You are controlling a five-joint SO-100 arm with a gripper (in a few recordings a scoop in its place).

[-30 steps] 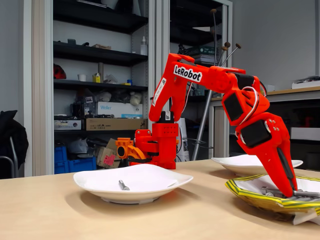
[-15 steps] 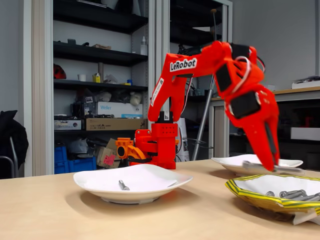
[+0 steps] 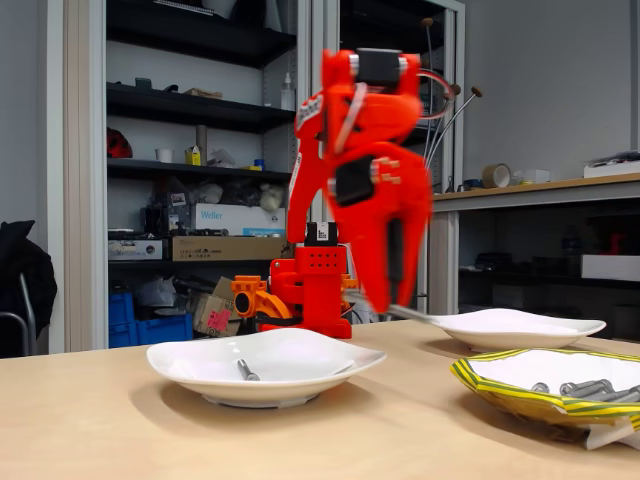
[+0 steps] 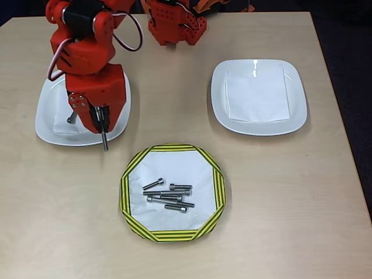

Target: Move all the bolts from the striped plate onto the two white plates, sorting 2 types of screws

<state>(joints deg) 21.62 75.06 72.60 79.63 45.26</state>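
My orange gripper (image 4: 103, 129) hangs over the near edge of the left white plate (image 4: 43, 119) and is shut on a long bolt (image 4: 105, 141) that sticks out past its fingertips. In the fixed view the gripper (image 3: 385, 298) is motion-blurred above the table, between the two plates, with the bolt (image 3: 410, 313) pointing right. One bolt (image 4: 71, 118) lies on that left plate (image 3: 200, 372), and it shows as bolt (image 3: 243, 371) in the fixed view. The other white plate (image 4: 296, 93) holds a white paper sheet. The striped plate (image 4: 131, 186) carries several bolts (image 4: 168, 196).
The arm's orange base (image 4: 174, 26) stands at the table's far edge. The table's right edge (image 4: 343, 151) drops off to a dark floor. In the fixed view, shelves (image 3: 190, 110) and a bench (image 3: 560, 185) stand behind the table.
The gripper rose out of the striped plate with a long bolt in it. It then swung left across the fixed view toward the white plate that holds one bolt.
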